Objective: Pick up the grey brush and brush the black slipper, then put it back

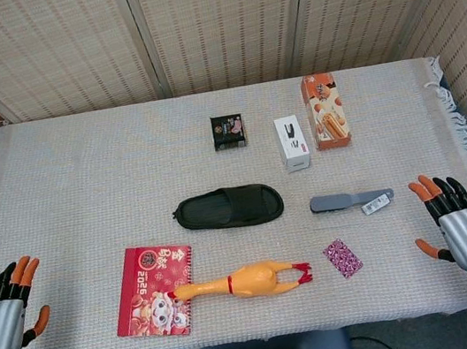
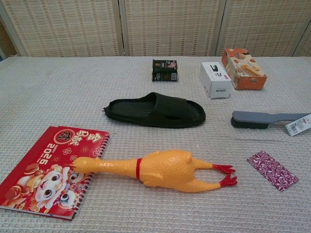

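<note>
The black slipper lies flat at the table's middle, toe to the right. To its right lies the grey brush, bristles down, with a white tag on its handle end. My right hand hovers at the right edge of the table, to the right of the brush and apart from it, fingers spread and holding nothing. Over at the left edge, my left hand is likewise spread and empty. Neither hand shows in the chest view.
A yellow rubber chicken and a red calendar book lie near the front. A small patterned packet sits below the brush. A dark tin, white box and orange box stand at the back.
</note>
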Robot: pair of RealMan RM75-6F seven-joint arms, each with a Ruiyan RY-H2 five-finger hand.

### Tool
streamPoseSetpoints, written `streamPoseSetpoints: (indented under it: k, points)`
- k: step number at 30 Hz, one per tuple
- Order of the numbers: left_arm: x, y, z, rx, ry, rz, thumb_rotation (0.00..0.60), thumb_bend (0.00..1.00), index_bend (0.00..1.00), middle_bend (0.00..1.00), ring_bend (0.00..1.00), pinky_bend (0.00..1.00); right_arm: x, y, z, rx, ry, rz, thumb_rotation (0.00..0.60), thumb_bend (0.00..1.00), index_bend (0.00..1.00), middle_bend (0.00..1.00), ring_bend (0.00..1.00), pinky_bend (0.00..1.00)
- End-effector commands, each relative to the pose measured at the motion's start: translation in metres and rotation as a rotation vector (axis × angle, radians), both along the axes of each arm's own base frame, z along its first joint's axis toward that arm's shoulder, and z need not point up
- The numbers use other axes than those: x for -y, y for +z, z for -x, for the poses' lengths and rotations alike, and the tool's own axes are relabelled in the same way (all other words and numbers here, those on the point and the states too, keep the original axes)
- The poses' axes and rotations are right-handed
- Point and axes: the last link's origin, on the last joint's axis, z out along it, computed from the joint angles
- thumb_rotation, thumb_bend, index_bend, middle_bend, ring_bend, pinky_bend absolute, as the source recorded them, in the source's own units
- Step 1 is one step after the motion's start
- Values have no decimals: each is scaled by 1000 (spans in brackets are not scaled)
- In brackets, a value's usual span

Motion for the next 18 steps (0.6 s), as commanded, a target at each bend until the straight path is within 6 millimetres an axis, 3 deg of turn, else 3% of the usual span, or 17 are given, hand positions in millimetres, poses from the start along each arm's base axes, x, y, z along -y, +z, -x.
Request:
streamPoseSetpoints:
  k: [1, 5, 8, 12, 18]
  points:
    - [4, 0, 1, 3, 9, -2, 600, 401, 0, 0, 0, 121, 5, -3, -2, -3, 29, 6, 600, 111, 0, 0, 0, 4]
    - [5, 0, -1, 15, 5, 3, 600, 401, 0, 0, 0, 124, 16, -14, -4, 10, 78, 20, 600, 111, 7, 0, 0, 120]
    - [5, -4, -3, 19, -4, 24, 600, 401, 0, 0, 0, 125, 41, -25, -12, -20, 90, -12, 600, 111, 94, 6, 0, 182]
    - [0, -7, -2, 25, -2, 44, 600, 402, 0, 0, 0, 126, 85, -48, -31, -88, 90, -103, 600, 113, 189, 64, 11, 216]
    - [-1, -6, 0, 29, 9, 57, 600, 401, 0, 0, 0, 128, 123, -88, -52, -155, 88, -201, 600, 121, 201, 78, 23, 237]
